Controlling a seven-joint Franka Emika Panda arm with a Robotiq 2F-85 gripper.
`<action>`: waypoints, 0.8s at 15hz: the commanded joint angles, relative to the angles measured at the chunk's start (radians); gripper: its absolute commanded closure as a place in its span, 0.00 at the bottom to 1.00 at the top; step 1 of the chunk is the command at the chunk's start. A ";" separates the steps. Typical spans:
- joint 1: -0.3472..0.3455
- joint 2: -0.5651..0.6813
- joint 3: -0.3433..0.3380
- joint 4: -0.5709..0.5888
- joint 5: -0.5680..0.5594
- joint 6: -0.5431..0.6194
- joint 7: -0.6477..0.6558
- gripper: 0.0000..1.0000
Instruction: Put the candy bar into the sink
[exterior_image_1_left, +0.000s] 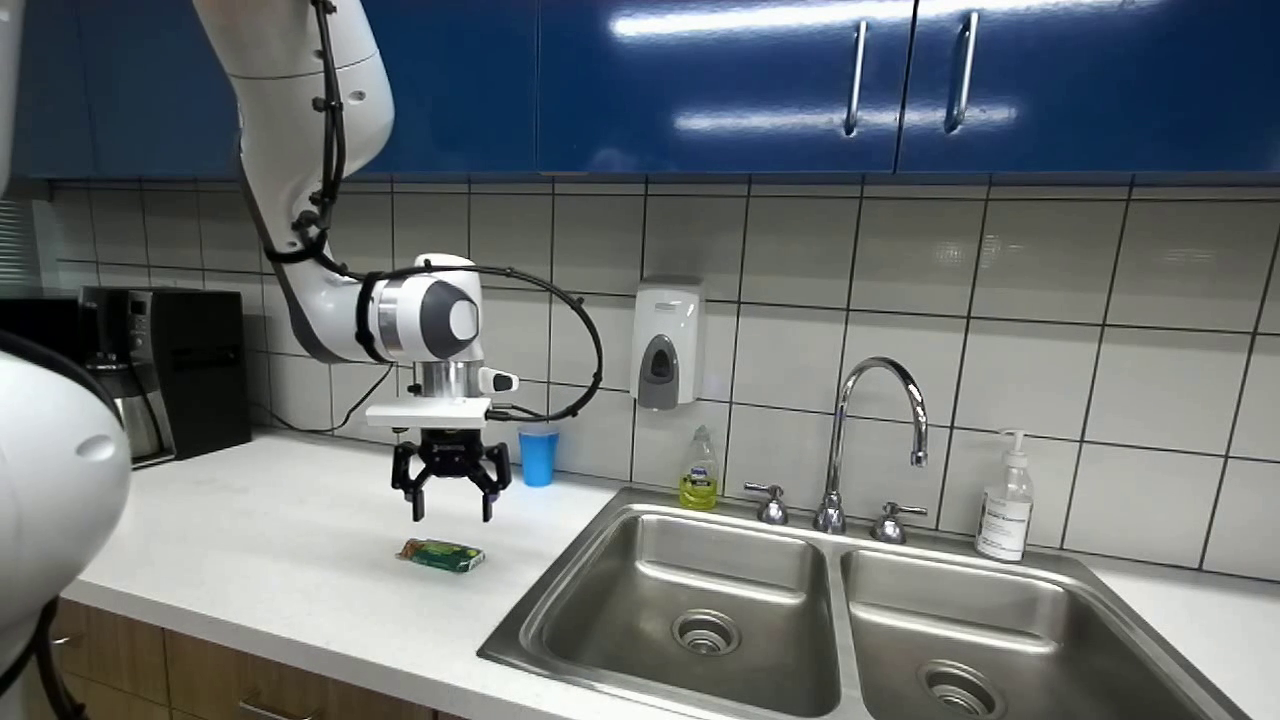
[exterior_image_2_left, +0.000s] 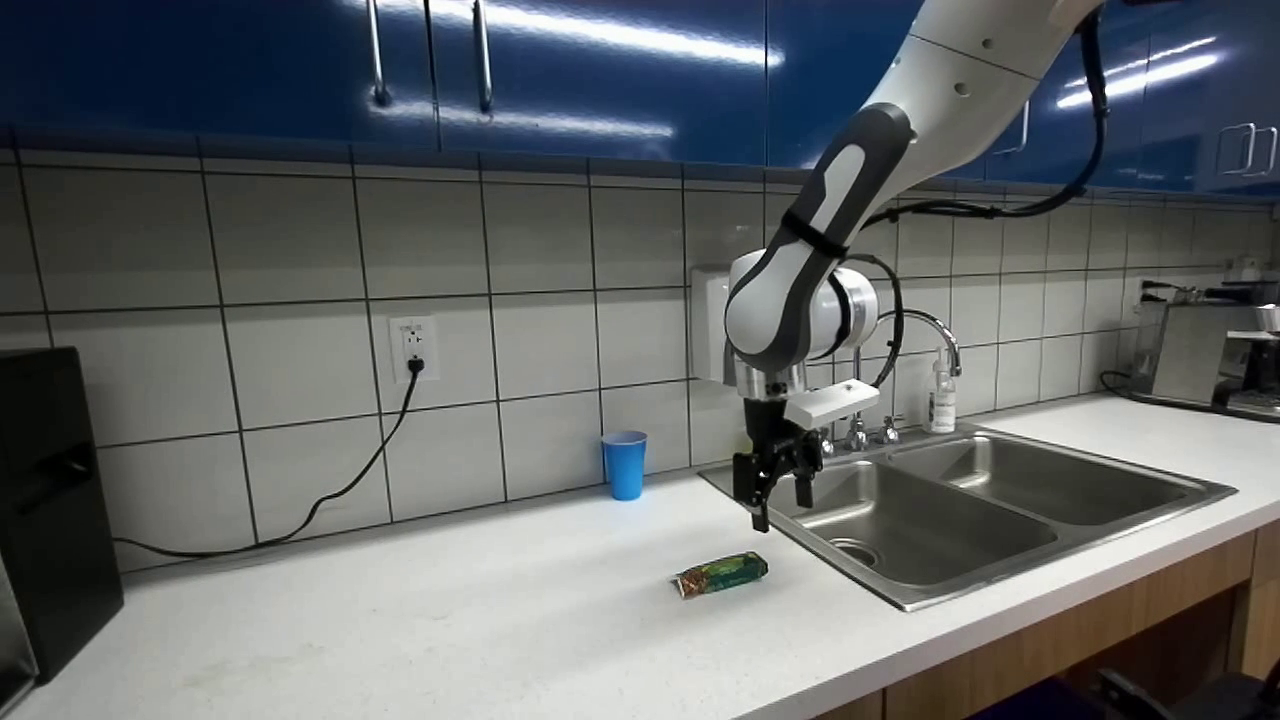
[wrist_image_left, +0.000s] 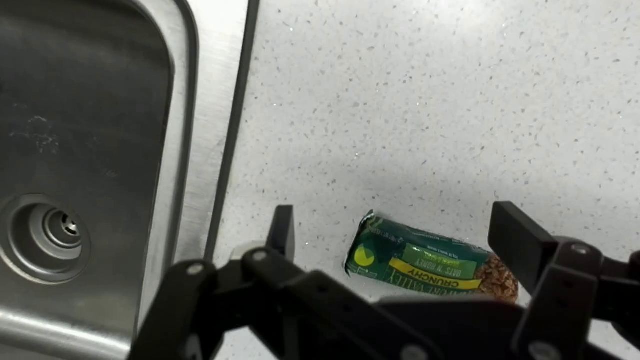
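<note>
The candy bar, in a green wrapper with a brown end, lies flat on the white counter left of the sink in an exterior view (exterior_image_1_left: 442, 555). It also shows in an exterior view (exterior_image_2_left: 722, 574) and in the wrist view (wrist_image_left: 425, 260). My gripper (exterior_image_1_left: 452, 508) is open and empty, pointing down above the bar, apart from it; it also shows at an exterior view's middle right (exterior_image_2_left: 782, 508). In the wrist view the bar appears between the fingers (wrist_image_left: 395, 220); the gripper hides its lower edge. The double steel sink (exterior_image_1_left: 555, 575) is beside the bar; its rim shows in the wrist view (wrist_image_left: 205, 125).
A blue cup (exterior_image_1_left: 538, 457) stands by the tiled wall behind the gripper. A yellow-green soap bottle (exterior_image_1_left: 698, 475), a chrome faucet (exterior_image_1_left: 835, 460) and a pump bottle (exterior_image_1_left: 1005, 510) stand along the sink's back edge. A soap dispenser (exterior_image_1_left: 668, 345) hangs on the wall. A black appliance (exterior_image_1_left: 200, 370) stands left.
</note>
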 joint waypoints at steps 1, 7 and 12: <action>0.012 0.057 0.012 0.047 -0.005 0.036 0.061 0.00; 0.041 0.122 0.016 0.085 0.003 0.054 0.132 0.00; 0.061 0.160 0.013 0.110 0.002 0.072 0.191 0.00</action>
